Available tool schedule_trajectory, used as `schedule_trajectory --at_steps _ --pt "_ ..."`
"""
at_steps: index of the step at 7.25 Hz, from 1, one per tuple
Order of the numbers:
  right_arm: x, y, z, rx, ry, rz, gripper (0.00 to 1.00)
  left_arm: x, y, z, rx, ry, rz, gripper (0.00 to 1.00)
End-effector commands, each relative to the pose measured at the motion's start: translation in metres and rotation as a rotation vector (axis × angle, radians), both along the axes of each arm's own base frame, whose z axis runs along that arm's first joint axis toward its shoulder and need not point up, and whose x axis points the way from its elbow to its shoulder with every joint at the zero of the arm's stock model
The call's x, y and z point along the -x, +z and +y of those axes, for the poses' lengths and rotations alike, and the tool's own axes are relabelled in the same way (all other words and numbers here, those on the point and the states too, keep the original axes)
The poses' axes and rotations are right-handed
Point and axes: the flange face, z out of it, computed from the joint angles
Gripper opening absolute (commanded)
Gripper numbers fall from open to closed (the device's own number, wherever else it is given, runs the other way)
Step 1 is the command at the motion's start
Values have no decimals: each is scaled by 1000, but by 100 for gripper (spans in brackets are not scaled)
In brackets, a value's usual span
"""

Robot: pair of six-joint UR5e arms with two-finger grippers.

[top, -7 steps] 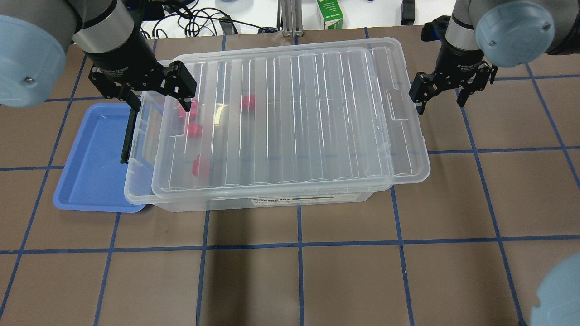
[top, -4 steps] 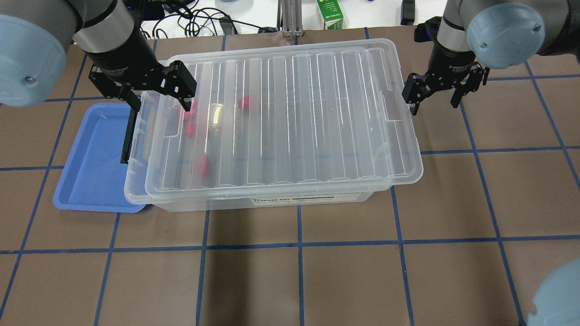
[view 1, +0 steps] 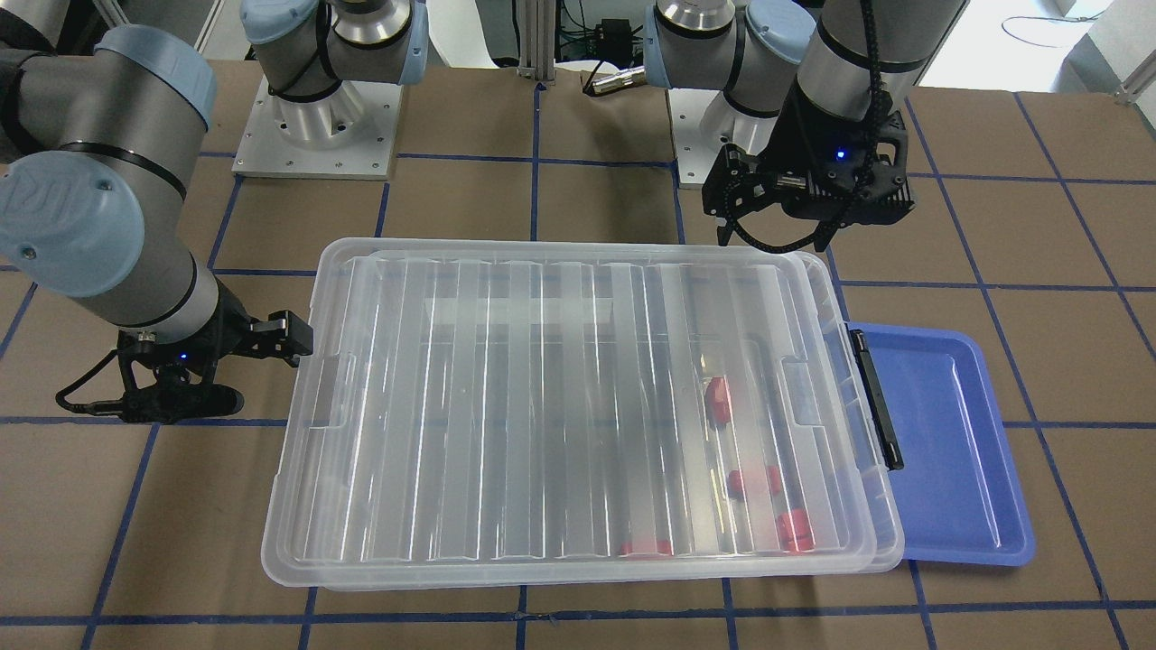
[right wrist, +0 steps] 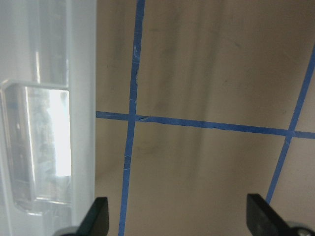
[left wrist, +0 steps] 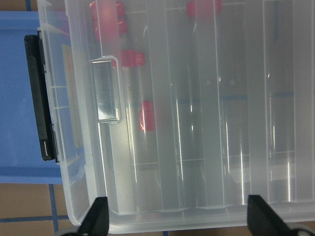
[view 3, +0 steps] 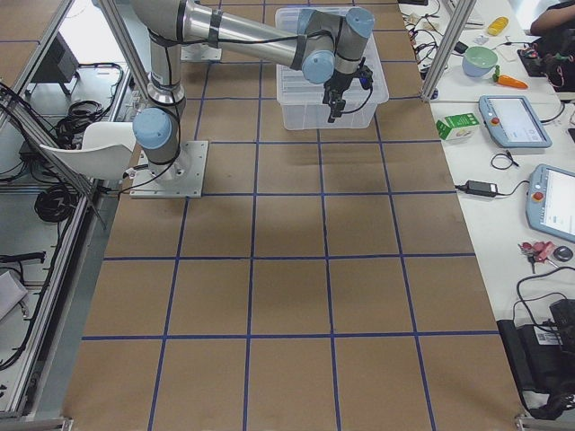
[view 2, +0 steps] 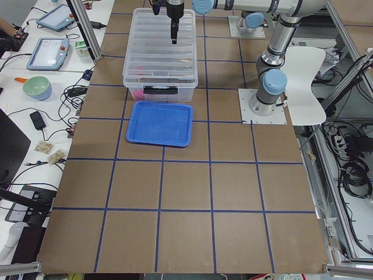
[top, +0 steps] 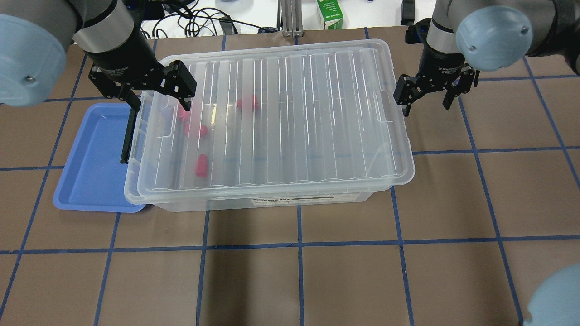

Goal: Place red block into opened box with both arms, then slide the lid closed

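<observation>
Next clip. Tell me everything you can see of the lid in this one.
The lid is a large translucent plastic sheet with rounded corners, ribs running parallel to its short ends, and a rectangular notch in each short end. It lies flat on the box and covers nearly all of it; a narrow strip of box rim shows by the black latch. Red blocks show blurred through it. The open right gripper sits at its other short end; contact cannot be confirmed.

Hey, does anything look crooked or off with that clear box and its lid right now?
Yes. The lid isn't squared up on the box: it overhangs the end on the robot's right, while a strip of rim by the black latch at the other end is uncovered. Nothing looks spilled or broken.
</observation>
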Motion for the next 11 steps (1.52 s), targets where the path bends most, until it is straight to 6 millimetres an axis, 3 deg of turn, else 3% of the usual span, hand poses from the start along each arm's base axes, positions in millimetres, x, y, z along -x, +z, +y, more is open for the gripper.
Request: schedule_trajectory --at_steps 1,2,3,4,5,7,8,9,11 --pt "-3 8 -1 16 4 2 100 0 2 1 4 0 0 100" --pt "-3 19 1 35 4 4 100 -1 3 1 6 2 -3 100" --pt "-3 50 14 82 3 11 100 -1 1 0 3 2 -4 100" --pt "-5 92 42 128 -1 14 100 -4 1 -1 0 6 -6 100" --pt "-6 121 68 158 -38 19 100 -3 -1 -1 -6 5 -6 100" --pt "-30 135 100 191 -77 13 100 -2 0 3 -9 3 -6 100" --pt "-57 137 111 188 -51 -87 100 -2 3 4 -3 3 -6 100" --pt "-63 129 117 147 -56 -100 100 -2 6 5 3 3 -6 100" --pt "-53 131 119 109 -79 -95 100 -4 3 5 -2 6 -6 100"
